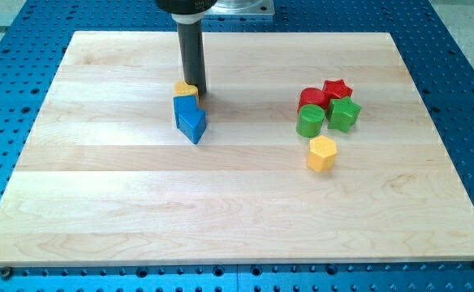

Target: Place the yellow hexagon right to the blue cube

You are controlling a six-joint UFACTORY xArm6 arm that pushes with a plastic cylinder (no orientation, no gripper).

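The yellow hexagon (pixel 321 152) stands on the wooden board (pixel 237 211), right of centre and just below the cluster of red and green blocks. The blue cube (pixel 185 109) sits left of centre, pressed against a blue triangular block (pixel 194 124) below it. A small yellow block (pixel 185 88) touches the blue cube's top edge. My tip (pixel 196 92) is at the upper right of the blue cube, right beside the small yellow block. The rod comes down from the view's top.
A cluster at the right holds a red cylinder (pixel 312 99), a red star (pixel 336 88), a green cylinder (pixel 309 121) and a green star-like block (pixel 344 113). The board lies on a blue perforated table (pixel 10 97).
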